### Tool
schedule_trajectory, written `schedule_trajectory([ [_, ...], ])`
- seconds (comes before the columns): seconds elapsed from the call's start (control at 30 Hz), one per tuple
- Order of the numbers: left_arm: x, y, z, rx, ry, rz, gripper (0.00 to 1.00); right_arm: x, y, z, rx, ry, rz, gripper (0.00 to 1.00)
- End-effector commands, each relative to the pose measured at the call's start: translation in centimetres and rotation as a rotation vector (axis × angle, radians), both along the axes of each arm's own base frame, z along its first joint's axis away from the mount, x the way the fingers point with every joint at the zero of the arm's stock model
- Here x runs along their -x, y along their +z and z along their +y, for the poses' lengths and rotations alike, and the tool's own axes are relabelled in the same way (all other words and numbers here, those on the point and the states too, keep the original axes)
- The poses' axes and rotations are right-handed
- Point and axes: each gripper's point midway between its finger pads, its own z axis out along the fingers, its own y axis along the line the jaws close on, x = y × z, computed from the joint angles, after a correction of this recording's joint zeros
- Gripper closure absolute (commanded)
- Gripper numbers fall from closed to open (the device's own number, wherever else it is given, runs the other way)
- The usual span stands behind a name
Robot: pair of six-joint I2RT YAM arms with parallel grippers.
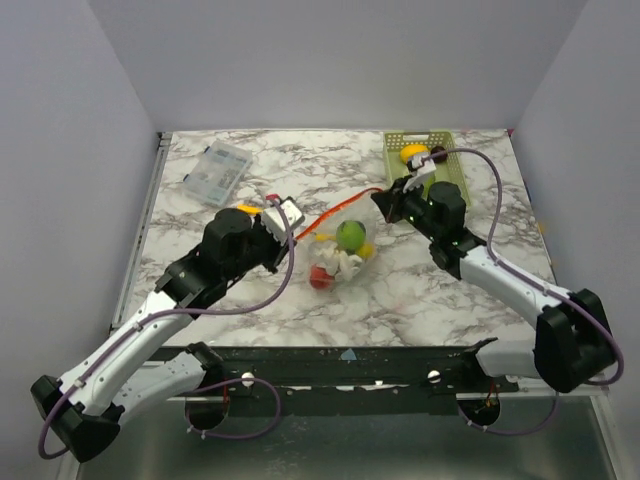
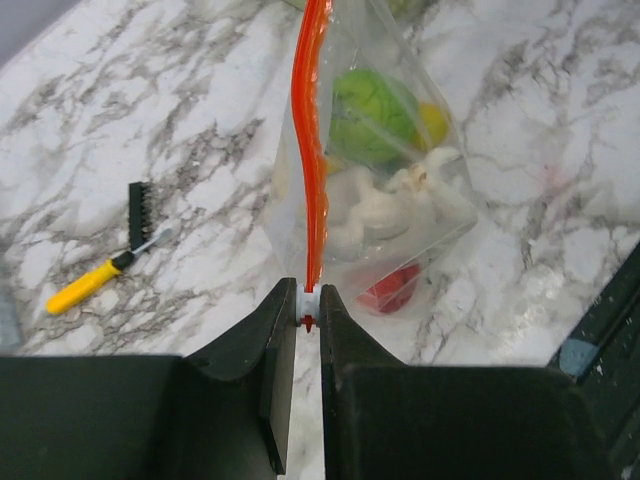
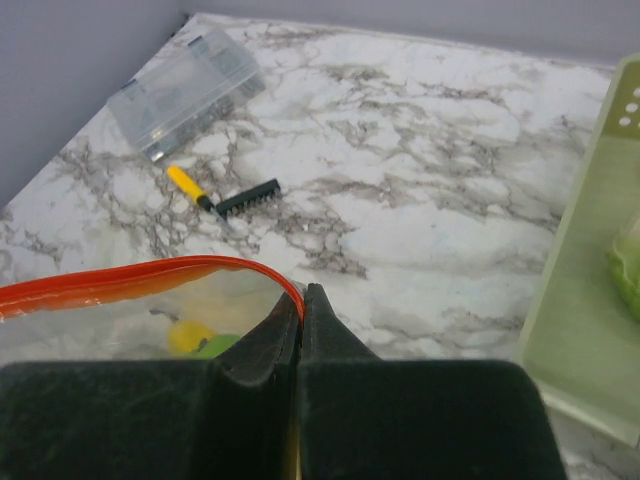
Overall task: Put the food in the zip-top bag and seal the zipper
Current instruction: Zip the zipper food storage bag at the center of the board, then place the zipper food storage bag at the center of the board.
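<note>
Two robot arms hold a zip-top bag (image 2: 450, 215) between them at the centre of a marble bench (image 1: 300, 170). The left gripper (image 2: 308, 318), at the bag's 9 o'clock in the top view, pinches the near end of the orange-red zipper (image 2: 311, 150) at a small white tab, its jaws drawn in to a thin gap. The right gripper (image 3: 301, 300), at the bag's 1 o'clock, has its jaws pressed together on the strip's other end.

Inside the clear plastic lie a green round piece (image 2: 370, 115), a white garlic bulb (image 2: 365, 215), a red fruit (image 2: 390, 288) and a yellow piece (image 2: 432, 122).

A pale green basket (image 1: 447, 172) sits at the bench's 1 o'clock with a lemon (image 1: 411, 153) in it. A clear compartment box (image 1: 216, 172) lies at 10 o'clock, and a yellow-handled screwdriver (image 2: 100, 275) lies near the left gripper.
</note>
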Motion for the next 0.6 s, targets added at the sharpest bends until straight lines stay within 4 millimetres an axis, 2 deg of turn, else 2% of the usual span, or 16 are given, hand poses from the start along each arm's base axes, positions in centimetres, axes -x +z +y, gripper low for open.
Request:
schedule_trajectory([
  [0.0, -4.8, 6.3, 0.3, 0.051, 0.189, -0.102, 0.94, -4.2, 6.5, 1.9, -0.106, 0.006, -0.170, 1.00],
  [0.07, -5.3, 7.1, -0.2, 0.035, 0.169, -0.112, 0.94, -5.8, 7.1, 2.1, -0.099, -0.009, -0.188, 1.00],
  [0.13, -5.7, 7.1, -0.5, 0.027, 0.161, -0.110, 0.90, -6.9, 6.3, 1.9, -0.086, -0.015, -0.183, 1.00],
  [0.23, -5.6, 5.1, -0.5, 0.001, 0.166, -0.061, 0.59, -7.0, 4.3, 1.0, -0.057, -0.009, -0.198, 1.00],
  [0.33, -5.0, 2.6, 0.1, -0.013, 0.190, -0.008, 0.43, -5.1, 1.5, 1.0, 0.009, 0.057, -0.217, 1.00],
  [0.37, -4.7, 2.3, 0.3, -0.005, 0.193, -0.005, 0.32, -4.3, 0.7, 1.1, 0.032, 0.088, -0.220, 0.98],
  [0.4, -4.4, 1.9, 0.4, 0.000, 0.191, -0.004, 0.06, -3.4, -0.1, 1.0, 0.042, 0.110, -0.210, 0.97],
  [0.43, -4.0, 2.0, 0.6, 0.013, 0.187, -0.011, 0.02, -2.4, -1.1, 1.0, 0.048, 0.135, -0.193, 0.95],
  [0.47, -3.5, 2.0, 0.7, 0.023, 0.178, -0.016, 0.02, -1.7, -1.5, 0.7, 0.054, 0.138, -0.191, 0.93],
  [0.57, -2.5, 3.7, 1.2, 0.083, 0.161, -0.079, 0.02, 0.6, -2.7, 0.3, 0.039, 0.158, -0.137, 0.90],
])
